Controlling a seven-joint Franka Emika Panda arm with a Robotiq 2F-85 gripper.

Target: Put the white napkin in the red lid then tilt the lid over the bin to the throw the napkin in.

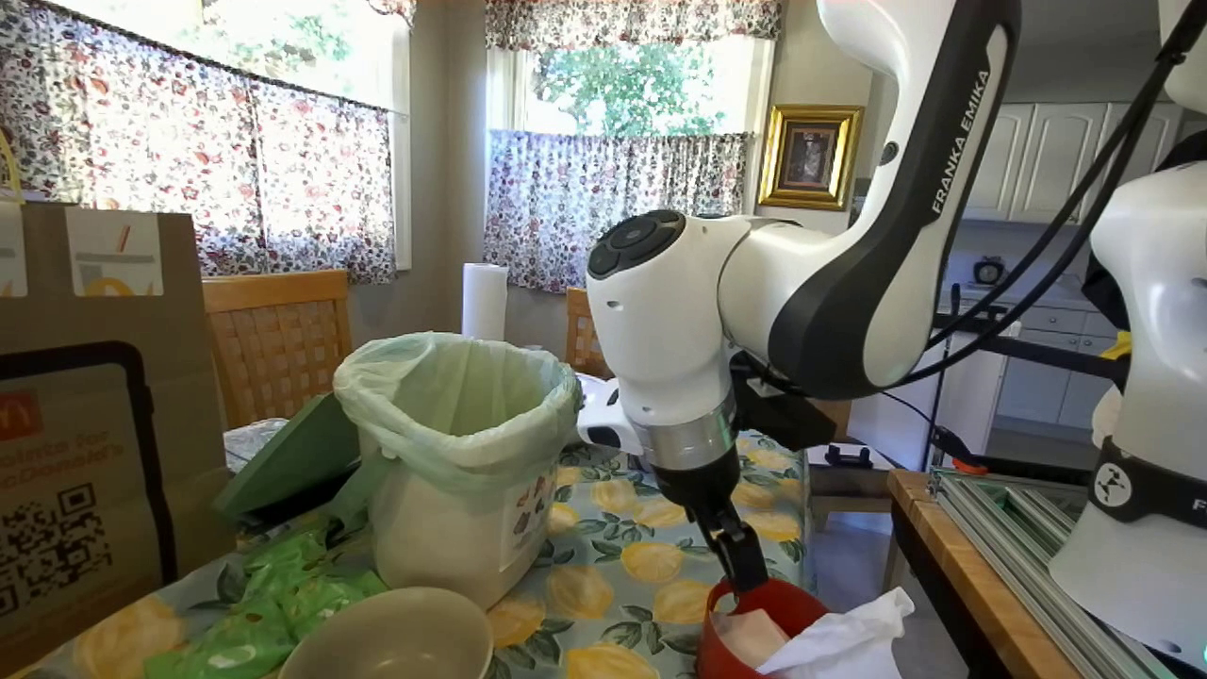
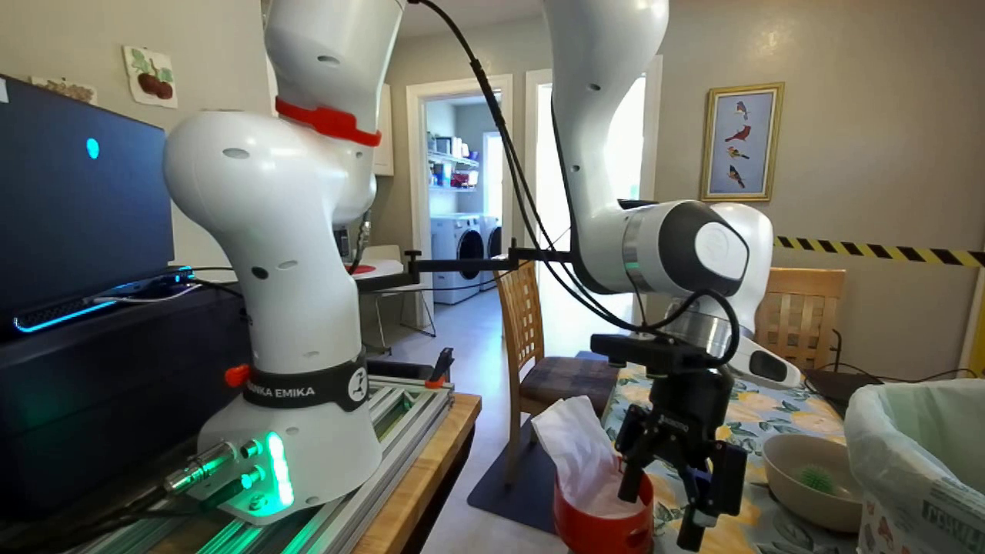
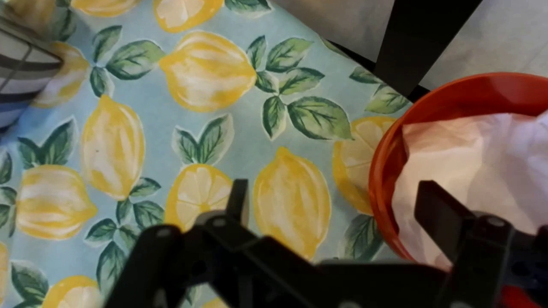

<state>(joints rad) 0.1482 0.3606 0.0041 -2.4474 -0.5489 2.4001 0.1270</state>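
Observation:
The red lid [image 1: 714, 644] stands upright on the table; it also shows in an exterior view [image 2: 599, 531] and the wrist view [image 3: 382, 171]. The rumpled white napkin [image 1: 853, 641] lies in it and sticks out above the rim on one side; it also shows in an exterior view [image 2: 573, 446] and the wrist view [image 3: 466, 149]. The bin [image 1: 438, 542], with its green liner folded over the rim, stands apart from the lid. My gripper [image 3: 338, 205] is open. In the wrist view one finger is over the napkin inside the rim, the other outside; the lid's wall lies between them. Contact cannot be told.
A beige bowl [image 1: 396, 641] stands between bin and lid; a green spiky ball [image 2: 817, 480] is in it. A green bag [image 1: 283, 613] and a large paper bag [image 1: 94, 377] are beyond the bowl. The lid is near the table edge. A striped object [image 3: 25, 77] is on the table.

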